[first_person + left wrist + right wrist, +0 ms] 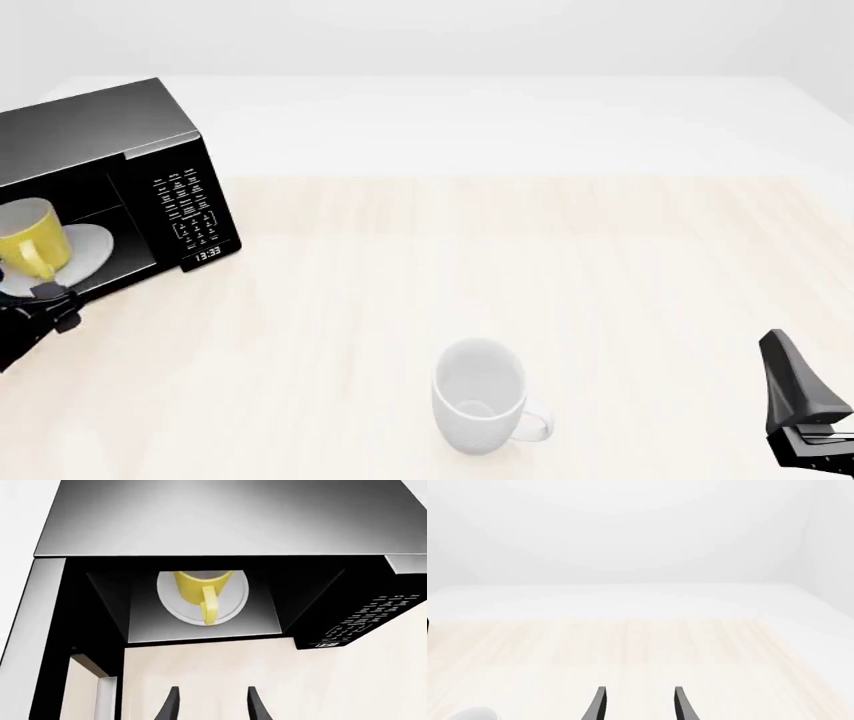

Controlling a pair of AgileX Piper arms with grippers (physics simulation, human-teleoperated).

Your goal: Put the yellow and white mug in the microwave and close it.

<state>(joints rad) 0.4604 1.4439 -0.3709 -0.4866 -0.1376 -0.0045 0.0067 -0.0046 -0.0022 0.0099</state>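
The black microwave [96, 128] stands at the table's far left with its door open. The yellow and white mug [30, 238] stands upright on the white round plate [91, 246] inside, handle towards the opening. In the left wrist view the mug [200, 587] sits on the plate [235, 600] in the cavity of the microwave [220, 520]. My left gripper [212, 692] is open and empty, just outside the opening, and shows at the front view's left edge [54, 305]. My right gripper [639, 692] is open and empty at the near right [785, 352].
A larger all-white mug [478, 395] stands upright near the table's front middle; its rim shows in the right wrist view [472, 714]. The microwave's open door [37, 640] swings out beside my left gripper. The keypad [187, 210] faces the table's middle.
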